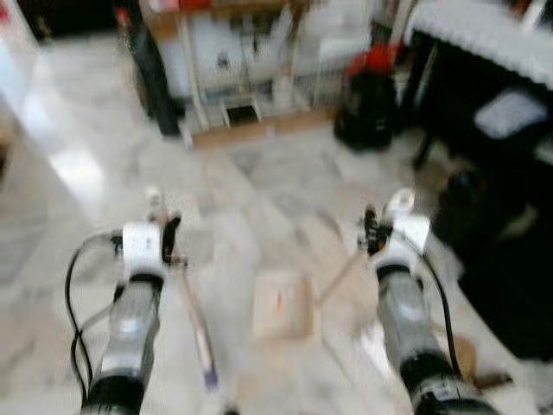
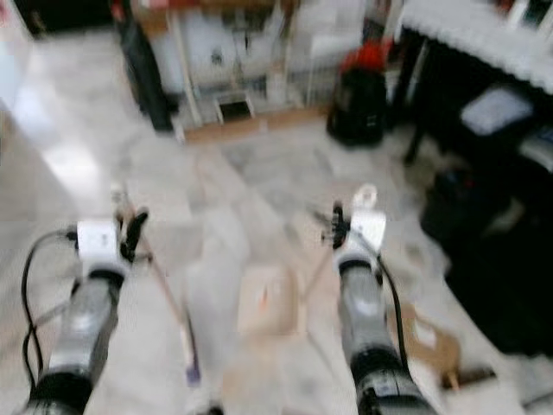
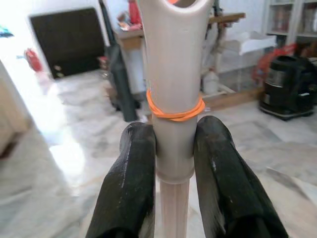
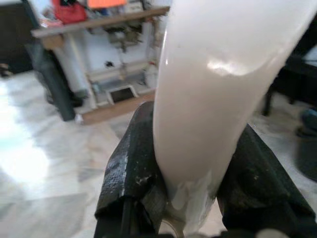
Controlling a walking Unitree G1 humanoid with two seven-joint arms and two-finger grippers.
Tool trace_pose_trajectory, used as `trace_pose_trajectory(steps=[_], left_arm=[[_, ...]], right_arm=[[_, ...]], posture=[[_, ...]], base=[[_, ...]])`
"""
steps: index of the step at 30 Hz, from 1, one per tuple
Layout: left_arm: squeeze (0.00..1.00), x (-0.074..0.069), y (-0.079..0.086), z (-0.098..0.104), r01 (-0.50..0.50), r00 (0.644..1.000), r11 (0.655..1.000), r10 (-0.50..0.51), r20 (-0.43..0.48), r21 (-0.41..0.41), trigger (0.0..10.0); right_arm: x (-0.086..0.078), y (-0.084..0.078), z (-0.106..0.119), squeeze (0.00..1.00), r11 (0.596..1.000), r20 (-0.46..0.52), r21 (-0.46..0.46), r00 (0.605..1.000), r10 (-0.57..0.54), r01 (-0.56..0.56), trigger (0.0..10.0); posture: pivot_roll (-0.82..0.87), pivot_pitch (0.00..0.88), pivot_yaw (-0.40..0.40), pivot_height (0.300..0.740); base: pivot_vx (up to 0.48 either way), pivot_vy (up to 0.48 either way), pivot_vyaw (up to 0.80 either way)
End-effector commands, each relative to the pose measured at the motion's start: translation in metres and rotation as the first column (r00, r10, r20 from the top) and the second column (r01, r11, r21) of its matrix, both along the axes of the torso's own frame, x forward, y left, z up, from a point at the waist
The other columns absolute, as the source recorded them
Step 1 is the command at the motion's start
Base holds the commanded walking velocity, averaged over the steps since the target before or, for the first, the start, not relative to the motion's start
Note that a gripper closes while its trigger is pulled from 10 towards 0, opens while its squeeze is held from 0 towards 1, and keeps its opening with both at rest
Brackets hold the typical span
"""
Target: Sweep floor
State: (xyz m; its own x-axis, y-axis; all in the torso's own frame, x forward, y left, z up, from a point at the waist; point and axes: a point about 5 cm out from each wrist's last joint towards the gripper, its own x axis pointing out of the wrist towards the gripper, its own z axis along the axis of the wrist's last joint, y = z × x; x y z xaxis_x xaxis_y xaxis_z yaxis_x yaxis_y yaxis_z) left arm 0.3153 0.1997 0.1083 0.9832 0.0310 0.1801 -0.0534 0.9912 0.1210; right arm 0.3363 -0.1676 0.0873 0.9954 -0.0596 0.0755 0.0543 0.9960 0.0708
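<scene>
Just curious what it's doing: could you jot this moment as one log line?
left gripper: jaws shut on broom handle | right gripper: jaws shut on dustpan handle | dustpan: on marble floor

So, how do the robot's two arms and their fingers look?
Both arms are silver-grey cylinders with dark bands and white wrist housings. A black cable loops beside the left arm, another runs along the right arm. The fingers are thick, matte black and rounded, slightly scuffed.

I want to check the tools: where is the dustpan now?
In the left eye view the dustpan lies on the marble floor between both arms, low and central. Its handle slants up to the right claw, which grips it.
</scene>
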Motion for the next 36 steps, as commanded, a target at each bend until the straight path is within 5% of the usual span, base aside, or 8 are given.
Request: trace_pose_trajectory(steps=[1,36], left_arm=[[0.00,0.003,-0.002,0.012,0.007,0.999,0.999,-0.009,0.048,0.032,10.0],[0.00,-0.004,-0.021,0.003,0.061,0.998,0.997,-0.063,0.029,0.056,10.0]], right_arm=[[0.002,-0.004,0.011,0.00,1.000,0.054,0.007,0.998,-0.017,0.017,10.0],[-0.001,-0.003,0.009,0.00,1.000,0.036,-0.008,0.999,0.020,-0.020,10.0]], posture=[[0.03,0.000,0.003,0.740],[0.03,0.000,-0.004,0.740]], base=[[0.000,0.000,0.80],[0.000,0.000,0.80]])
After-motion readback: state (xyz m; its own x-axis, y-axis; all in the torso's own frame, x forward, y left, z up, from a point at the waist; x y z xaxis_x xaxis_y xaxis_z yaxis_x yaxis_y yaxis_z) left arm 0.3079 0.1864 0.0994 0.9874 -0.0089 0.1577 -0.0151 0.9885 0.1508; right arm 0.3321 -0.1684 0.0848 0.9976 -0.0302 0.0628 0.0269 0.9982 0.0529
